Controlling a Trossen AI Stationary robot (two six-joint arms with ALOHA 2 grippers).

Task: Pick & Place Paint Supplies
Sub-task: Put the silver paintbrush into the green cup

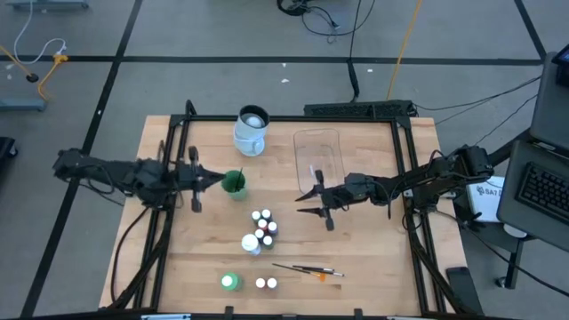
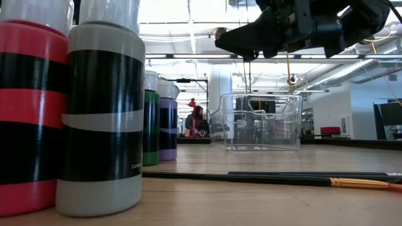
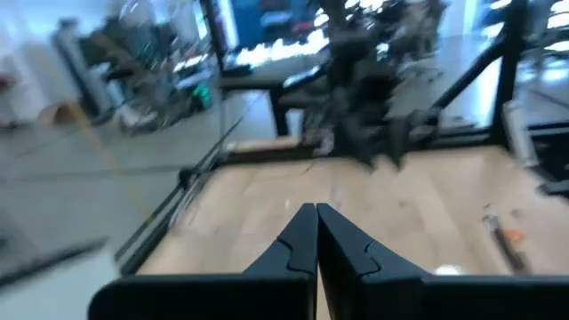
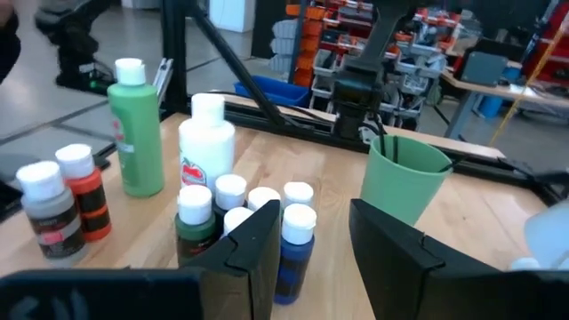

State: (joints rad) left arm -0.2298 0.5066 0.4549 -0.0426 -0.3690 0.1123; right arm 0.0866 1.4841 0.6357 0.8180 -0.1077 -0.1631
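- The left pincer (image 1: pixel 216 180) is seen over the left half of the table (image 1: pixel 178 258), its fingers (image 3: pixel 302 233) clenched tip to tip with nothing between them (shown plainly in the left wrist view), just beside a green cup (image 1: pixel 235 184).
- A white pitcher (image 1: pixel 252 130) is placed near the far edge of the table.
- A green bottle (image 1: pixel 229 283) is found near the front edge, with two small capped bottles (image 1: pixel 266 284) just beside it.
- A cluster of small paint bottles (image 1: pixel 261 226) and a taller white bottle (image 1: pixel 252 243) are grouped near the middle of the table.
- Thin brushes (image 1: pixel 307 269) are laid flat toward the front edge, right of the bottles.
- A clear plastic tray (image 1: pixel 318 153) is set toward the far edge, right of centre.
- The right pincer (image 1: pixel 311 202) is held above the table just in front of the tray, released, with a clear gap between its fingers (image 4: pixel 253 244) and nothing gripped.
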